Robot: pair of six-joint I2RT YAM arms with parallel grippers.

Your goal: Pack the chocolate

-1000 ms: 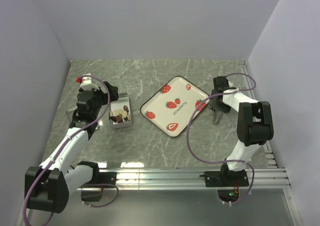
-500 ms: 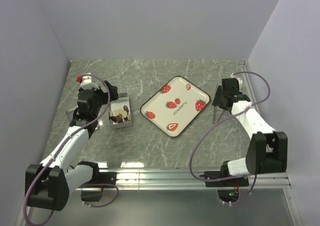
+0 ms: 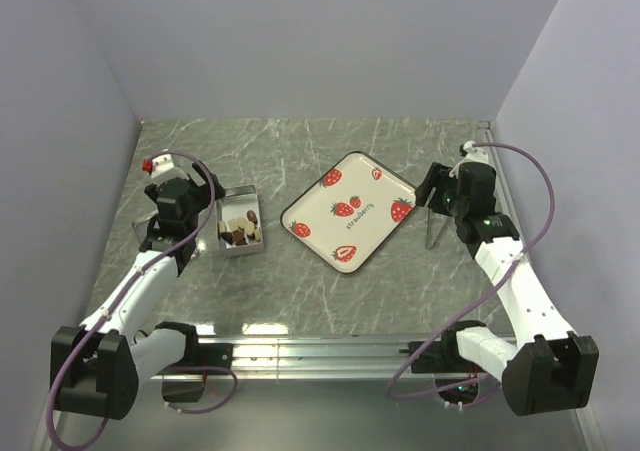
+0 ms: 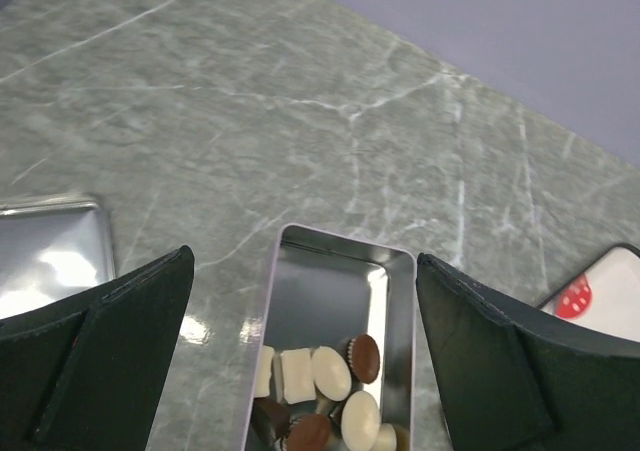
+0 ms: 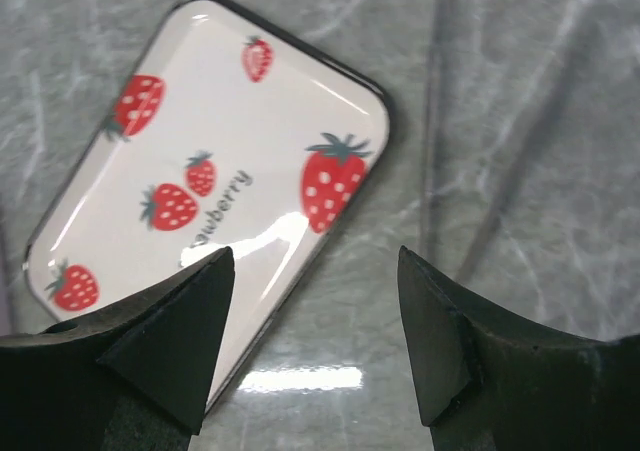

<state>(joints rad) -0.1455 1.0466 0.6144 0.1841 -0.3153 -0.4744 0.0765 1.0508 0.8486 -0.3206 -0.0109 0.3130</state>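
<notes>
The chocolate [image 4: 330, 376], several small dark brown and cream pieces, lies in the near end of an open silver tin [image 4: 335, 276]. In the top view the chocolate [image 3: 241, 232] and tin [image 3: 243, 200] sit left of centre. My left gripper [image 4: 305, 261] hangs open above the tin, its fingers wide on either side and holding nothing. In the top view the left gripper [image 3: 207, 211] is just left of the tin. My right gripper [image 5: 315, 256] is open and empty over the table by the right corner of the strawberry tray [image 5: 280, 101]; from above the right gripper [image 3: 436, 185] is right of the tray.
The white strawberry-print tray [image 3: 365, 186] lies at mid-table with nothing on it. Thin metal tongs [image 3: 431, 233] lie right of the tray, and the tongs [image 5: 428, 151] show ahead of my right fingers. A flat silver lid [image 4: 50, 256] lies left of the tin.
The right arm has unfolded toward the right, and its gripper has risen and moved slightly toward the tray corner. The left gripper has eased a little to the left of the tin.
</notes>
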